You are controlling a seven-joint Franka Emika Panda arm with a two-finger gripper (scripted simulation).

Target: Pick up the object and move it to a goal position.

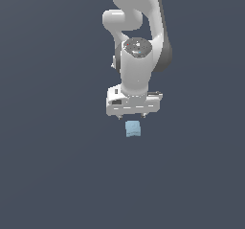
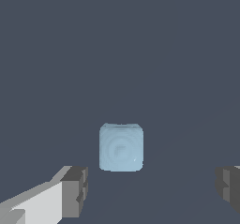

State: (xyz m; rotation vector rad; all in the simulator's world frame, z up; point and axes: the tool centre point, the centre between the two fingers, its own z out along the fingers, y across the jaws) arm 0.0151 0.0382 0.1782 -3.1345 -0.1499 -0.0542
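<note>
Pale-blue, roughly cubic block lies ahead of the white gripper, whose spread, empty fingers leave room to straddle it.

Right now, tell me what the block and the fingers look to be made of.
Block: pale blue, smooth, faintly glossy, perhaps plastic; soft highlights and faint ring marks on its face. Fingers: matte grey pads, maybe rubber, with flat shading and no shine, on white bodies. It is a simulator's render, so materials are guesses.
</note>
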